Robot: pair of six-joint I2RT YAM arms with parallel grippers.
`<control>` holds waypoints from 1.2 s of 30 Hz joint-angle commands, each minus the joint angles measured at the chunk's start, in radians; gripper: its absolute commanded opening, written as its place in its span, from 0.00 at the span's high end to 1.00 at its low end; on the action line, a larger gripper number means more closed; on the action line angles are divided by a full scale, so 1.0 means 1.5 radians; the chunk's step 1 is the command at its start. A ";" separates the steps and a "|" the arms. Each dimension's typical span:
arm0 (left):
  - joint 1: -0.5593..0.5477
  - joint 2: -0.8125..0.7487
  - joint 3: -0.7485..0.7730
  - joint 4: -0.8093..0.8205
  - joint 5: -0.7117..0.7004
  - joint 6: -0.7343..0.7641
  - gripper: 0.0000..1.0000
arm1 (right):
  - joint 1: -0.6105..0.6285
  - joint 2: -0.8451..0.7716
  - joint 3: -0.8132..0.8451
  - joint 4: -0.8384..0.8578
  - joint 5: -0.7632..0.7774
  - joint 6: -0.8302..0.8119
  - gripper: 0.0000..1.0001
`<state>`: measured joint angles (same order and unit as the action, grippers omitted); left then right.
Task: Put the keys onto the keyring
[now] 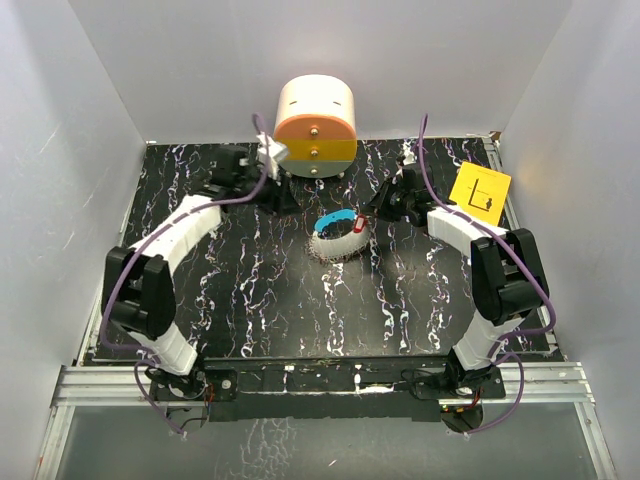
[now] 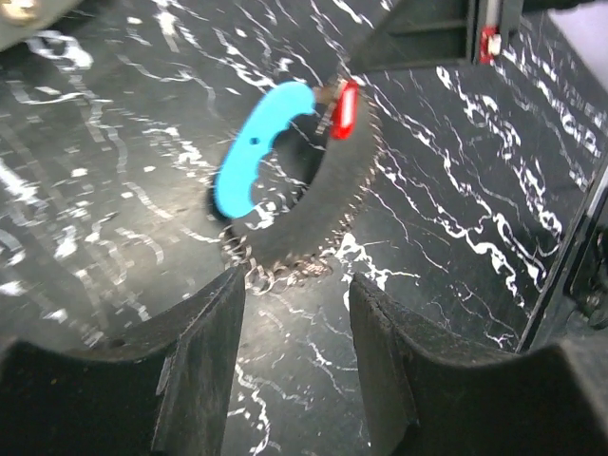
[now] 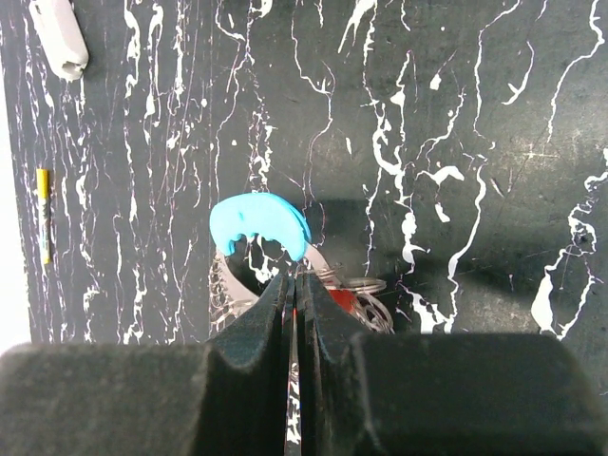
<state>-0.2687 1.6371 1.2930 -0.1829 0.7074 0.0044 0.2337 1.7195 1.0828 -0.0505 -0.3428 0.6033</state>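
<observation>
Keyring [image 1: 338,238] position: held by the right end effector above the black marbled desk [image 1: 250,300], near its middle, between the two end effectors. Behind it, at the far edge of the desk, stood an orange-and-cream chest of drawers. A yellow card [image 1: 480,192] lay at the far right corner. The card carried a black printed figure, too small to read. No brand or legible writing was visible elsewhere; a small red-and-white tag [image 2: 489,40] on the right arm's housing was likewise unreadable.

The loop consisted of a blue band [image 2: 255,157] and a ribbed coil [image 2: 285,271]. The left end effector [image 2: 294,356] was released and empty, its fingers spread just short of the coil. The right end effector [image 3: 292,285] was clenched at the loop's rim beside the blue band, with a thin sliver between its fingers. It was judged to be grasping the red key [image 2: 344,109], which touched the loop at the band's end.

Status, as a judgement: one key was at the loop, but whether it was fully threaded could not be confirmed. No other keys were visible. Left to do: confirm seating, then release.
</observation>
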 commanded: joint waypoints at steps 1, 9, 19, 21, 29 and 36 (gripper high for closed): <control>-0.052 0.044 -0.031 0.058 -0.066 0.021 0.53 | -0.004 0.001 0.023 0.038 -0.004 -0.002 0.92; -0.071 0.134 -0.040 0.183 -0.127 0.038 0.51 | -0.003 -0.004 -0.016 0.038 -0.004 -0.002 0.92; -0.156 0.165 -0.044 0.221 -0.183 0.080 0.50 | -0.003 -0.023 -0.013 0.038 -0.004 -0.002 0.92; -0.167 0.167 -0.043 0.221 -0.201 0.087 0.51 | -0.003 -0.020 -0.005 0.038 -0.004 -0.002 0.92; -0.175 0.157 -0.062 0.237 -0.230 0.079 0.50 | -0.006 -0.018 -0.020 0.038 -0.004 -0.002 0.92; -0.175 0.156 -0.097 0.269 -0.271 0.087 0.50 | -0.007 -0.014 -0.038 0.038 -0.004 -0.002 0.92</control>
<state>-0.5346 1.9003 1.1687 0.1829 0.3462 0.1162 0.2222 1.7233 1.0138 -0.0525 -0.3428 0.6037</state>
